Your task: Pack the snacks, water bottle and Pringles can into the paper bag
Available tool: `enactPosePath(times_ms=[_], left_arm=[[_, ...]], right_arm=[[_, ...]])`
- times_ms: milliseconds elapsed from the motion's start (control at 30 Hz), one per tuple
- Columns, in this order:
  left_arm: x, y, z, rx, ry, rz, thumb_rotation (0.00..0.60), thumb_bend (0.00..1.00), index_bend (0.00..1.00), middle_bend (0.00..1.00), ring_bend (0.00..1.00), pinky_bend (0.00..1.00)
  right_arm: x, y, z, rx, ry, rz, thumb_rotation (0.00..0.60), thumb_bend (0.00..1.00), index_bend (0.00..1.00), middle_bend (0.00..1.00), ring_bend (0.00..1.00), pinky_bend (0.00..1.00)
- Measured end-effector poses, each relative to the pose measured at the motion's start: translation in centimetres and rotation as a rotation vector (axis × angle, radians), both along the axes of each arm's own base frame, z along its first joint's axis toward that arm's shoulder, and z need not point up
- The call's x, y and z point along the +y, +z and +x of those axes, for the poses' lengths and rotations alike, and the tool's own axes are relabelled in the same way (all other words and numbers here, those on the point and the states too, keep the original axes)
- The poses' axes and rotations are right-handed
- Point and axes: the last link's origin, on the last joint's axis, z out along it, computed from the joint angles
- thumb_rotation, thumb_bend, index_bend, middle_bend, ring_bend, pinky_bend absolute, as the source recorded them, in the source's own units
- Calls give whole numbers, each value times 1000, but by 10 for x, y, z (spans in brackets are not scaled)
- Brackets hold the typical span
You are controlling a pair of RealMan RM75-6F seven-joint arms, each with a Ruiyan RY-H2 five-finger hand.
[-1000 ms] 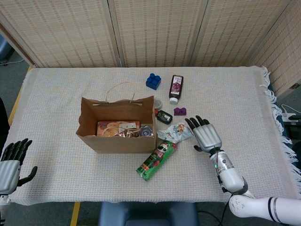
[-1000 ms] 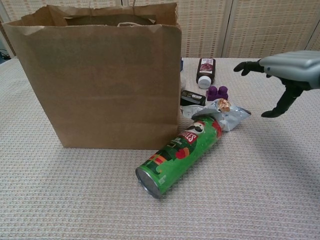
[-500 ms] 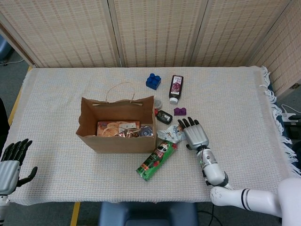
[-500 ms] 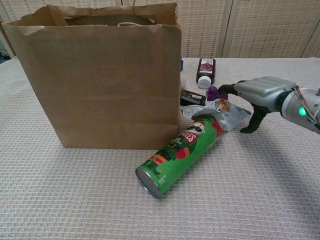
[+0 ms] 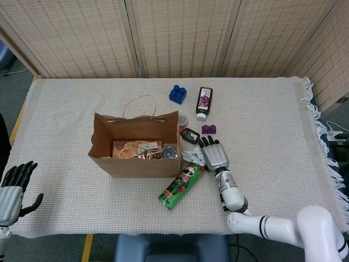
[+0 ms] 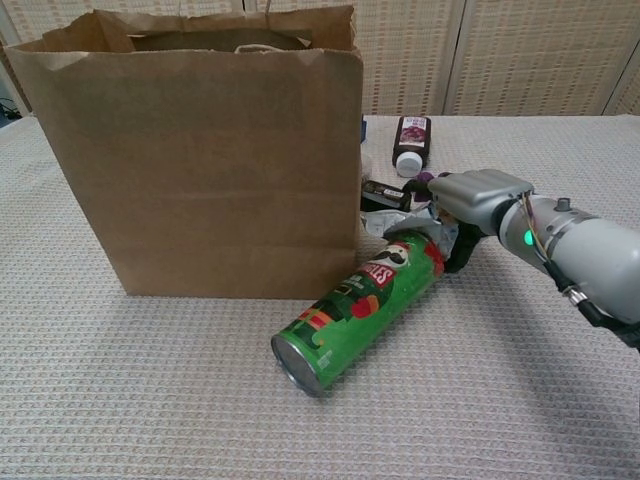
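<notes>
The brown paper bag (image 5: 133, 161) (image 6: 200, 160) stands open left of centre, with snack packets (image 5: 139, 150) inside. A green Pringles can (image 5: 181, 185) (image 6: 360, 310) lies on its side by the bag's right corner. Behind the can's top lies a silvery snack packet (image 5: 191, 157) (image 6: 395, 222). My right hand (image 5: 214, 154) (image 6: 470, 195) lies over the packet, fingers spread toward the bag and thumb down beside the can. A dark bottle (image 5: 203, 102) (image 6: 410, 140) with a white cap lies further back. My left hand (image 5: 12, 188) hangs open off the table's near left corner.
A blue block (image 5: 177, 94) lies at the back beside the bottle. A purple block (image 5: 208, 129) (image 6: 427, 181) and a small black object (image 5: 190, 135) (image 6: 385, 194) sit just behind my right hand. The woven cloth (image 5: 283, 136) covers the table; screens stand behind.
My right hand has moved left and down from open cloth onto the silvery packet beside the can. The left hand and all objects have stayed put.
</notes>
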Motion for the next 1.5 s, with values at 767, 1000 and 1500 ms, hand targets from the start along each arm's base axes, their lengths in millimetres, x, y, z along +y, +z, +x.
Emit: enactPosePath(times_ms=[767, 1000, 1500], left_arm=[[-2, -1, 0, 10, 6, 10, 600, 371, 0, 0, 0, 0], [-1, -1, 1, 17, 7, 11, 600, 371, 0, 0, 0, 0], [0, -2, 2, 15, 9, 13, 600, 370, 0, 0, 0, 0]], right_arm=[[14, 119, 10, -197, 105, -168, 600, 366, 742, 632, 654, 793], [6, 184, 38, -398, 153, -400, 600, 366, 738, 632, 653, 791], [-8, 211, 122, -588, 320, -607, 600, 362, 726, 632, 646, 774]])
